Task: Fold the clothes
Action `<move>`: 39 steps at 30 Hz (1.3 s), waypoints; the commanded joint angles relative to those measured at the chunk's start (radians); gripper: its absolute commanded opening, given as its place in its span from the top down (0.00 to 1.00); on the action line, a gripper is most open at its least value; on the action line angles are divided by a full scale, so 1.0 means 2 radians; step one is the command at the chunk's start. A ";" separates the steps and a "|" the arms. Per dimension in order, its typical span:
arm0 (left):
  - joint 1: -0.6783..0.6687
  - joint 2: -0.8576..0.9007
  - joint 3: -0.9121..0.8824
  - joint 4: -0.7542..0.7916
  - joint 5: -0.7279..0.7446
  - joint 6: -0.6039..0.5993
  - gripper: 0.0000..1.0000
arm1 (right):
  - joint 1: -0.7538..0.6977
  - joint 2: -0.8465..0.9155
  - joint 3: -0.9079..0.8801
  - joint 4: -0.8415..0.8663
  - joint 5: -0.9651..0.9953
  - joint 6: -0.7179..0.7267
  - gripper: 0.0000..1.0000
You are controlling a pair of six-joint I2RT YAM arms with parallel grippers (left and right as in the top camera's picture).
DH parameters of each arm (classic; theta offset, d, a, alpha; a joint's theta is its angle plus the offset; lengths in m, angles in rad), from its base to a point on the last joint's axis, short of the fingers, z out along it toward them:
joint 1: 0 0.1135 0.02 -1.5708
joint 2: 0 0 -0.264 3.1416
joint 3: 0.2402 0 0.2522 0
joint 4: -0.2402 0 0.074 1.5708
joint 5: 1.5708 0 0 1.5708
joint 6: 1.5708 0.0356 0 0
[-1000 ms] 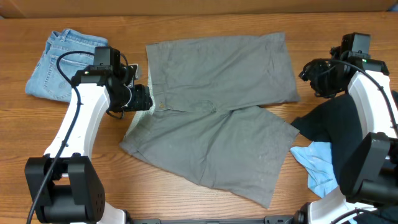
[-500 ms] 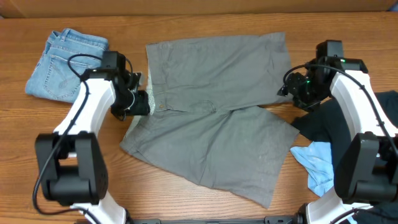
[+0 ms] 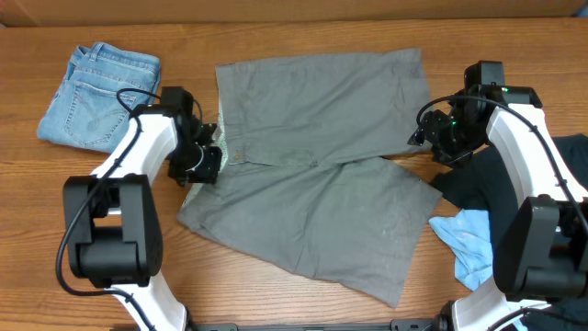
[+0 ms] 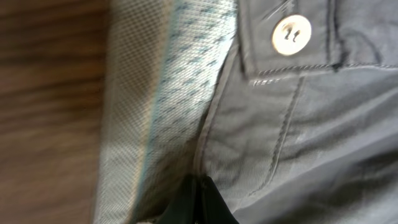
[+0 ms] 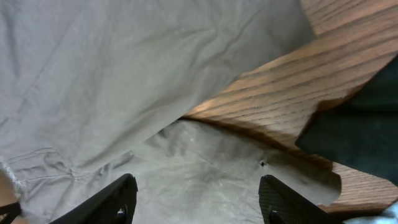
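Grey shorts (image 3: 322,175) are spread flat across the middle of the desk (image 3: 303,28), waistband to the left and both legs running right. One leg lies farther back, the other angles toward the near edge, and a wedge of bare wood shows between the two hems.

At the waist the pale inner waistband (image 4: 155,106) is turned out, with a button (image 4: 291,35) just beside it. The left pincer (image 3: 204,164) is down on that edge. In the wrist view its dark fingers are drawn together on the fold of fabric, gripping it.

Over on the right, the right pincer (image 3: 427,138) hangs at the far leg's hem. Its fingers (image 5: 118,199) are spread wide with nothing between them, and hem, wood and the near leg lie below.

Folded light-blue jeans (image 3: 96,92) sit at the far left, apart from the shorts. A dark garment (image 3: 510,184) lies right against the near leg's hem corner, under the right arm. A light-blue cloth (image 3: 469,239) is bunched beside it.
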 commanded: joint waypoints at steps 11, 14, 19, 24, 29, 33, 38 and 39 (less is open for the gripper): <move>0.041 -0.044 0.012 -0.018 -0.134 -0.113 0.96 | 0.000 -0.004 -0.003 -0.017 0.017 -0.003 0.27; 0.041 -0.044 0.012 -0.018 -0.134 -0.117 0.93 | 0.000 -0.004 -0.013 -0.032 0.019 -0.002 0.26; 0.041 -0.044 0.012 -0.017 -0.132 -0.116 0.73 | 0.000 -0.004 -0.084 -0.024 0.017 0.000 0.28; 0.040 -0.044 0.012 -0.010 -0.125 -0.111 0.66 | 0.000 -0.004 -0.166 0.039 -0.027 -0.010 0.42; 0.040 -0.044 0.012 0.000 -0.100 -0.104 0.72 | 0.000 -0.004 -0.189 0.103 -0.043 -0.016 0.78; 0.040 -0.044 0.012 0.002 -0.099 -0.104 0.77 | -0.010 -0.004 -0.163 0.113 -0.027 -0.014 0.96; 0.040 -0.044 0.012 0.002 -0.099 -0.104 0.68 | -0.029 -0.004 -0.104 0.114 -0.003 -0.015 0.96; 0.040 -0.044 0.012 0.001 -0.099 -0.103 0.67 | -0.031 -0.004 -0.093 0.112 -0.003 -0.015 0.96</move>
